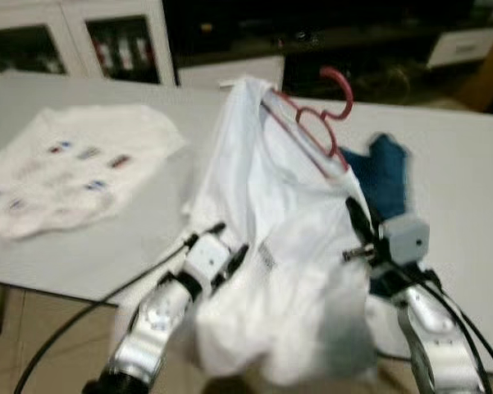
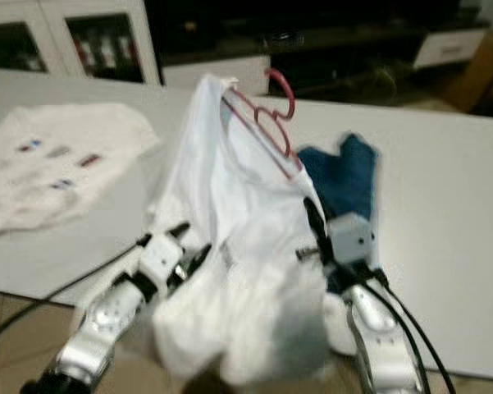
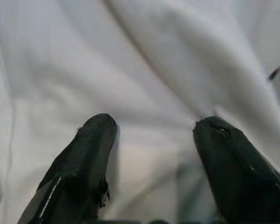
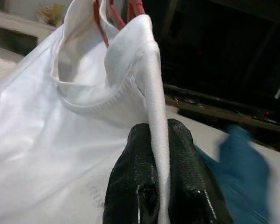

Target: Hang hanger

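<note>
A white shirt [image 1: 267,222] hangs lifted above the table with a red hanger [image 1: 316,123] inside its neck, the hook sticking out at the top. My right gripper [image 4: 159,128] is shut on a fold of the shirt's edge just below the collar, on the shirt's right side [image 1: 357,217]. My left gripper [image 3: 153,128] is open, its two fingers spread and pointing into the white cloth at the shirt's lower left [image 1: 230,244]. The lower part of the hanger is hidden inside the shirt.
A second white garment [image 1: 74,168] with small prints lies flat on the grey table [image 1: 467,189] at the left. A blue cloth [image 1: 385,176] lies behind the shirt at the right. White cabinets [image 1: 74,37] and a dark low unit stand beyond the table.
</note>
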Available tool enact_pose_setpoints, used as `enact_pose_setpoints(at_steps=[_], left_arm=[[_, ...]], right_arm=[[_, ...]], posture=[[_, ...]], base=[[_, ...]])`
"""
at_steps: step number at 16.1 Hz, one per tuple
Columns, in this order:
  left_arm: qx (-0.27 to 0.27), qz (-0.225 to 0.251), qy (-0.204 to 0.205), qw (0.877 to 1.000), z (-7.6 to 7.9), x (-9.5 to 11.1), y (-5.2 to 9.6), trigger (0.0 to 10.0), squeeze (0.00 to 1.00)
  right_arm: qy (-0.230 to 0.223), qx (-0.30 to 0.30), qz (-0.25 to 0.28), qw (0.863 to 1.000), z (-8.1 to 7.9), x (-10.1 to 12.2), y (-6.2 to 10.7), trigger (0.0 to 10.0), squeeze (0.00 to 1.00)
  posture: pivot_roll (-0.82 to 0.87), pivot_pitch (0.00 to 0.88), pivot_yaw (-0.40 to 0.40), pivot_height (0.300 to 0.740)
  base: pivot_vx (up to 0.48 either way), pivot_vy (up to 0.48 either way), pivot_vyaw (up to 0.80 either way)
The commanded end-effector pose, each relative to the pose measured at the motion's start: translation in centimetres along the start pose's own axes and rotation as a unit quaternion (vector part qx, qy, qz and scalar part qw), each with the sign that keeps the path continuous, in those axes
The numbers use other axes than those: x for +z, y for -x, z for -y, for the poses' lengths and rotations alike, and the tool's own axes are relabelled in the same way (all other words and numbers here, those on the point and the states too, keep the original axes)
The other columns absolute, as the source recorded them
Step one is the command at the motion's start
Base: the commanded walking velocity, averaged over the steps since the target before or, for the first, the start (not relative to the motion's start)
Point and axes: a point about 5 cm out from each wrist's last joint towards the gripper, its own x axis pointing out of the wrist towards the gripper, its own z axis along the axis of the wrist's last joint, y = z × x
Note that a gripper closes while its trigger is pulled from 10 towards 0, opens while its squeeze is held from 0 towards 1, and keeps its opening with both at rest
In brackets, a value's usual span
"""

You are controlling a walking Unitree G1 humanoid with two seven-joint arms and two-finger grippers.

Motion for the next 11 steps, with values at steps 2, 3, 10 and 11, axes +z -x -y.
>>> enact_pose_setpoints(at_steps=[2, 3, 10, 11], left_arm=[[-0.008, 0.001, -0.005, 1.000, 0.33, 0.20, -0.18, 10.0, 0.00], [-0.008, 0.001, -0.004, 1.000, 0.35, 0.19, -0.18, 10.0, 0.00], [-0.009, 0.001, -0.004, 1.000, 0.45, 0.18, -0.26, 10.0, 0.00], [-0.009, 0.001, -0.004, 1.000, 0.42, 0.20, -0.29, 10.0, 0.00]], right_arm=[[-0.006, -0.011, 0.020, 1.000, 0.39, 0.80, -0.30, 10.0, 0.00], [-0.006, -0.011, 0.020, 1.000, 0.39, 0.83, -0.32, 10.0, 0.00], [-0.003, -0.017, 0.018, 1.000, 0.45, 0.79, -0.29, 10.0, 0.00], [-0.003, -0.017, 0.017, 1.000, 0.45, 0.77, -0.30, 10.0, 0.00]], posture=[[0.01, 0.069, 0.008, 0.740], [0.01, 0.069, 0.008, 0.740], [0.00, 0.067, 0.011, 0.740], [0.00, 0.066, 0.011, 0.740]], base=[[0.120, -0.412, 0.00], [0.000, -0.412, 0.00], [0.173, -0.413, 0.00], [0.000, -0.412, 0.00]])
